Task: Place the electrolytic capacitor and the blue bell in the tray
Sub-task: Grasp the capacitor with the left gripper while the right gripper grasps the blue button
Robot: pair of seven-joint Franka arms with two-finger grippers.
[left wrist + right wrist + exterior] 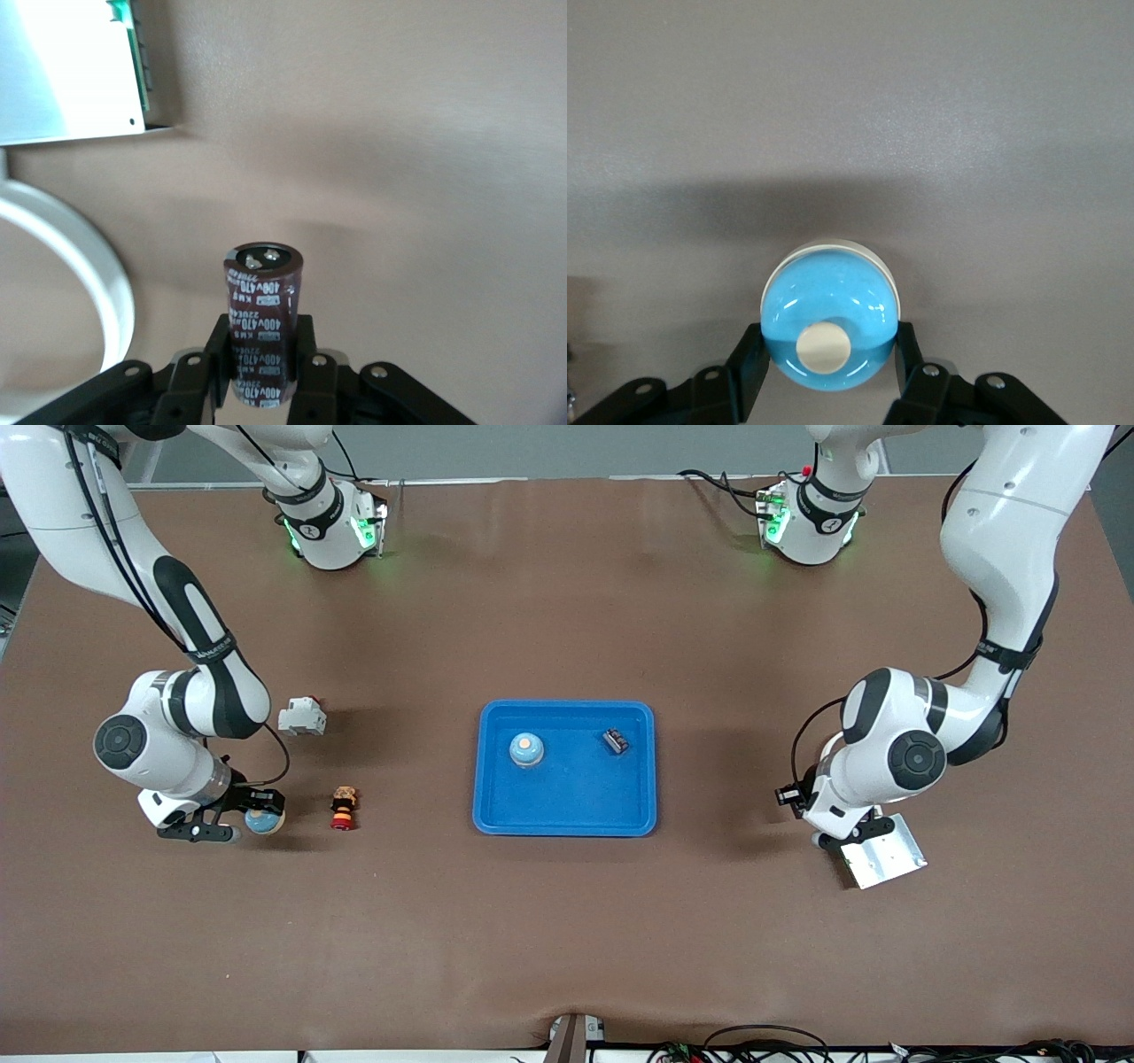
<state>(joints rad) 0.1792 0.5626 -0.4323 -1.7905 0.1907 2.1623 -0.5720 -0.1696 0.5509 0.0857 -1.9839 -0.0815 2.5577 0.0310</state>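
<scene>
Both grippers clamped on parts
Right gripper (831, 372) pinches glossy domed blue bell (830, 317); left gripper (263, 372) grips cylindrical brown capacitor (261, 323); silver plate (66, 71) at its 11 o'clock

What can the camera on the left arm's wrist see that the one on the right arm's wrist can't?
Only the left wrist view shows the left hand shut on a dark brown electrolytic capacitor, with a corner of the silver metal plate beside it. Only the right wrist view shows the right hand shut on a blue bell with a cream button. Both share the brown table below and black fingers clamping a part.
</scene>
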